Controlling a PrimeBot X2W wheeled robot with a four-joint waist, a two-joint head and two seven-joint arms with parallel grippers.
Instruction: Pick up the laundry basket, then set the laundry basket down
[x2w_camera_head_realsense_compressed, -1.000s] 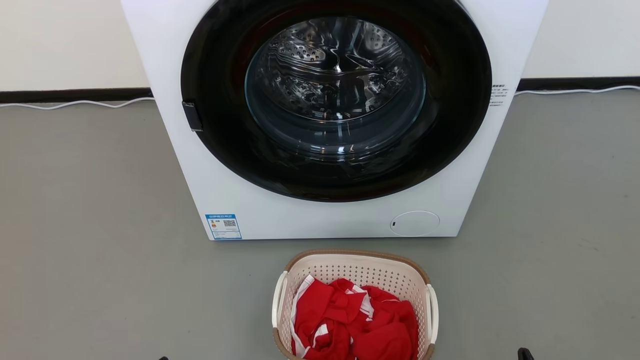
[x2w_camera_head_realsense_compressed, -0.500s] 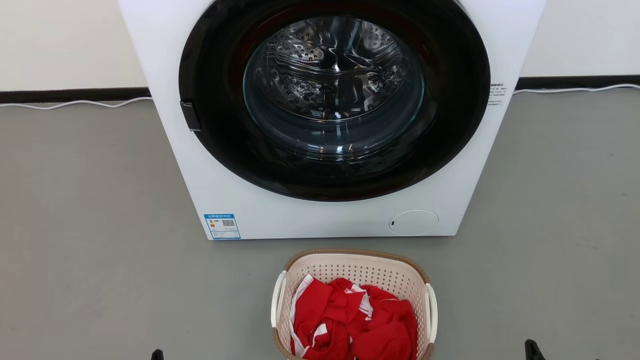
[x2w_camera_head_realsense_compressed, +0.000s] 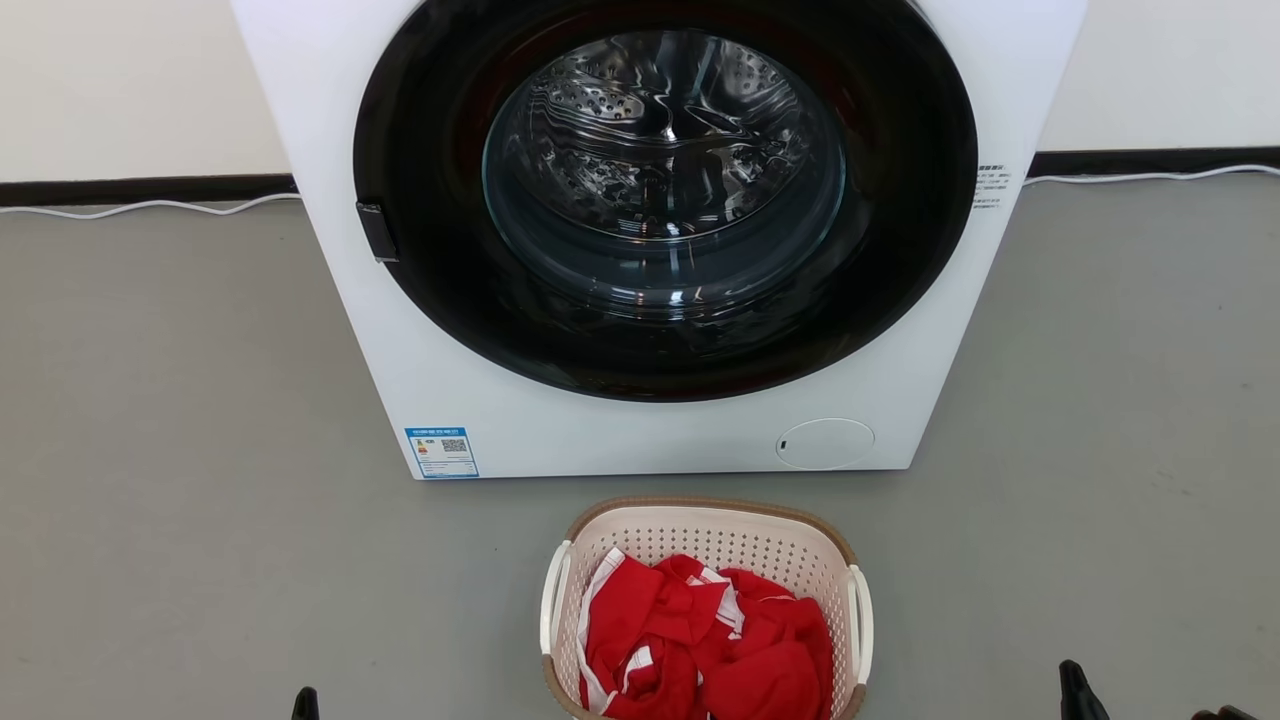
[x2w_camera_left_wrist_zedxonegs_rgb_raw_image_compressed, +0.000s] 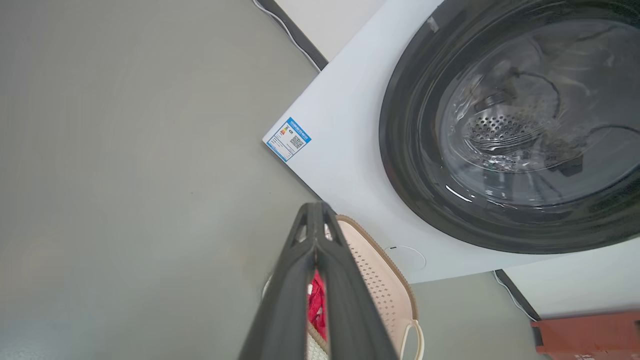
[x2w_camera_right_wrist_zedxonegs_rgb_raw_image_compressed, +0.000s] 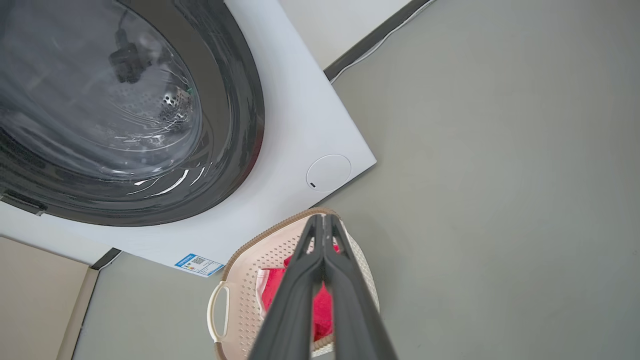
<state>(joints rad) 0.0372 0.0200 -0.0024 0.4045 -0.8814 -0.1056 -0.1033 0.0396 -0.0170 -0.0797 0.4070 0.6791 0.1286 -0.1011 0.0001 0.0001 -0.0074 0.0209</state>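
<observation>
The laundry basket (x2w_camera_head_realsense_compressed: 705, 530), cream with perforated walls, a brown rim and white loop handles, stands on the grey floor just in front of the washing machine, with red and white clothes (x2w_camera_head_realsense_compressed: 705, 645) in it. My left gripper (x2w_camera_head_realsense_compressed: 304, 705) pokes up at the bottom edge, well left of the basket. My right gripper (x2w_camera_head_realsense_compressed: 1078, 695) rises at the bottom right, well right of it. Both are shut and hold nothing. Overlapping the basket (x2w_camera_left_wrist_zedxonegs_rgb_raw_image_compressed: 385, 280) only in the left wrist view, the left gripper (x2w_camera_left_wrist_zedxonegs_rgb_raw_image_compressed: 314, 206) has its fingers pressed together. The right gripper (x2w_camera_right_wrist_zedxonegs_rgb_raw_image_compressed: 324, 216) overlaps the basket (x2w_camera_right_wrist_zedxonegs_rgb_raw_image_compressed: 250, 270) the same way in its own wrist view.
A large white washing machine (x2w_camera_head_realsense_compressed: 640, 430) with a dark round glass door (x2w_camera_head_realsense_compressed: 665, 190) stands close behind the basket. White cables (x2w_camera_head_realsense_compressed: 150, 207) run along the wall's black baseboard. A reddish-brown object (x2w_camera_left_wrist_zedxonegs_rgb_raw_image_compressed: 587, 332) lies on the floor near the machine's far side. Open grey floor lies on both sides.
Both gripper tips have risen a little higher into the bottom of the head view and moved outward. The basket stays in place.
</observation>
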